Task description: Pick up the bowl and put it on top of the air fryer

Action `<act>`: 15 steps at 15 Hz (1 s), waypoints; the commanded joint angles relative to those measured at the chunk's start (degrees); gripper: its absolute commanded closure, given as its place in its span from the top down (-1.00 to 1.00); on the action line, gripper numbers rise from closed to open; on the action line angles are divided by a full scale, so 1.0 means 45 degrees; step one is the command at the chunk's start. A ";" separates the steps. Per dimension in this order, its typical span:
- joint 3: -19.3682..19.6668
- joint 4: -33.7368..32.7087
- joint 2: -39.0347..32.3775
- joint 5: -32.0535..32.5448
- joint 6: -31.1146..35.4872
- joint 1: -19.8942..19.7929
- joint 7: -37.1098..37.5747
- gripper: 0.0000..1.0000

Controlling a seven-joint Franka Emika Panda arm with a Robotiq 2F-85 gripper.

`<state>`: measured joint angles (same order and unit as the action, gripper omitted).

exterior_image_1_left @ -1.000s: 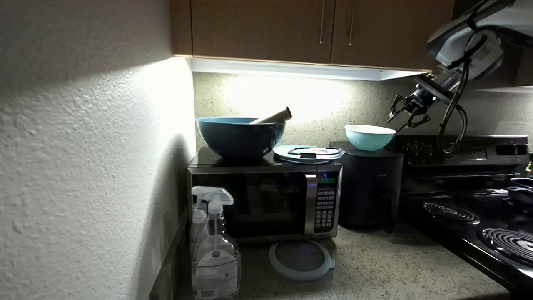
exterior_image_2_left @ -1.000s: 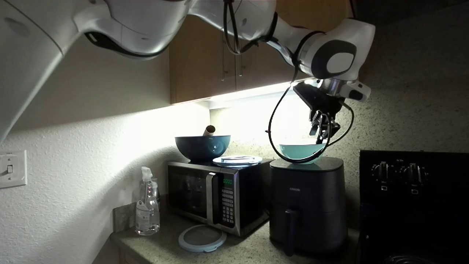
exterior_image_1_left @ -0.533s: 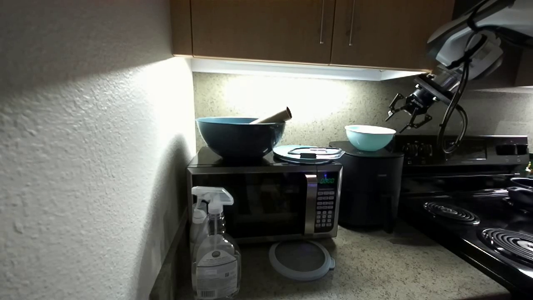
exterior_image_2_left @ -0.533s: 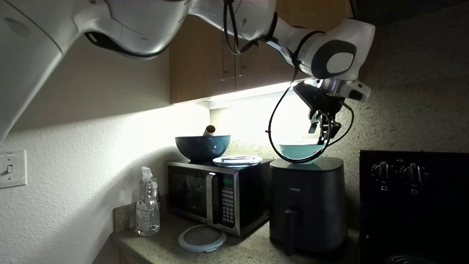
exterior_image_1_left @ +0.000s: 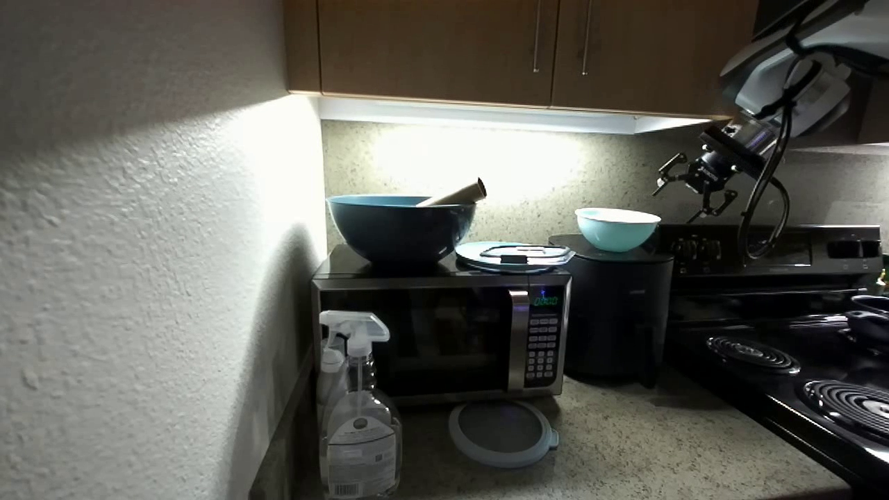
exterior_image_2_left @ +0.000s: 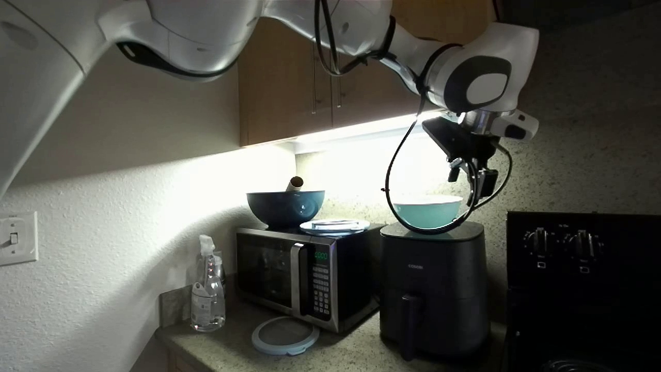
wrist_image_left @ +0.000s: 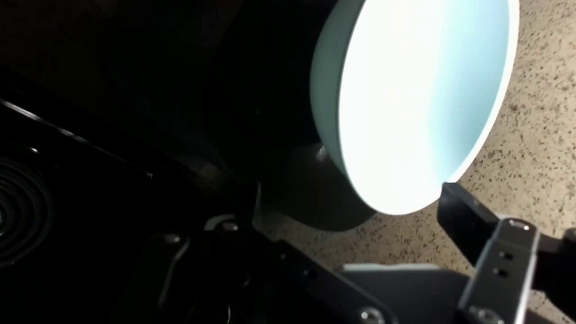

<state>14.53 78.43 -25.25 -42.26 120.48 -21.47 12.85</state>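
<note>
Bowl [exterior_image_1_left: 617,232], turquoise with a pale rim: upright on the flat top of the black air fryer [exterior_image_2_left: 439,281] in both exterior views. Pincer [exterior_image_1_left: 671,208] just beside it on the stove [exterior_image_1_left: 764,389] side, tilted, about rim height and above, jaws apart; in an exterior view a gap shows between it and the rim. Wrist view: the near end of the rim lies in sight between the two fingers [wrist_image_left: 465,213], one of them overlapping its edge by line of view. Bowl's inside glares white there, detail lost. Cable loop [exterior_image_2_left: 428,232] from the arm [exterior_image_2_left: 211,36] hangs across the bowl's front in an exterior view; cannot tell if it touches.

Left of the air fryer in both exterior views: microwave [exterior_image_1_left: 444,337], green digits lit. On it a larger dark blue bowl [exterior_image_1_left: 399,230] with a tan tube [exterior_image_1_left: 453,196] sticking out, and next to that a pale blue disc [exterior_image_1_left: 476,255] bearing a thin piece [exterior_image_1_left: 514,260] too unclear to name. Bench [exterior_image_1_left: 625,430] below carries a round grey lid [exterior_image_1_left: 501,432], flat in front of the microwave, and a clear spray bottle [exterior_image_1_left: 360,423] by the wall [exterior_image_1_left: 139,278].
</note>
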 commanded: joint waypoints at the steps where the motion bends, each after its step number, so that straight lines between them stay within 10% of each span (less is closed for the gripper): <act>1: 0.0537 0.1837 0.1194 0.0473 0.1428 0.0384 0.0531 1.00; 9: 0.0915 0.4538 0.3185 0.2463 0.2772 0.0670 0.2196 1.00; 15: 0.0723 0.3921 0.2762 0.2139 0.2324 0.0315 0.1756 1.00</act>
<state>18.61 96.42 -12.71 -32.89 131.12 -19.21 20.59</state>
